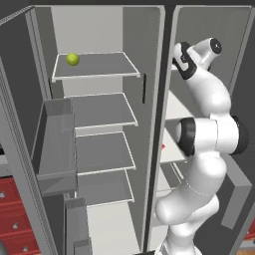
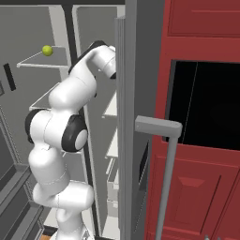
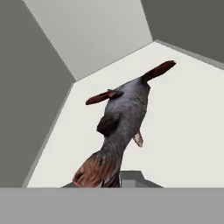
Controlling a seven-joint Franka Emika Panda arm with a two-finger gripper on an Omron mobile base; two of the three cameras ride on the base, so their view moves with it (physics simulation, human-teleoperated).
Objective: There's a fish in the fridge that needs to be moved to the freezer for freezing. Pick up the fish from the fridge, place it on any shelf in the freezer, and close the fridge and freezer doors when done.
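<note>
**Gripper clamped on fish, inside freezer**

Gripper (image 3: 113, 183) shut tight on the fish (image 3: 120, 127), holding it by the end nearest the camera; body and reddish-brown fins stretching away over a white freezer shelf (image 3: 183, 131). Seen from the hand, hard to tell whether the fish touches that shelf or hangs just above it. Grey side walls and a pale back wall close around it.

From the left base view, arm (image 1: 209, 134) reaching up and forward into the freezer (image 1: 172, 107), the narrow compartment to the right of the centre divider. Wrist tucked in at an upper shelf; fingers hidden behind the arm's own links. Same reach from the right base view, with the wrist passing behind the edge of the open freezer door (image 2: 125, 117).

Fridge (image 1: 99, 119), the wide compartment on the left, standing open with bare grey shelves. Only a green ball (image 1: 72, 59) on the top one. No fish left in there.

Progress, judged from this: pickup done, carry across done, placing under way but not finished, since the grip is not yet released. Left to do: let go on the shelf, pull the hand out without dragging the fish along, then swing both doors shut. Fridge door (image 1: 15, 149) wide open at the far left; freezer door likewise on the right, its bar handle (image 2: 164, 178) sticking out in front of the red cabinets (image 2: 201, 187).
</note>
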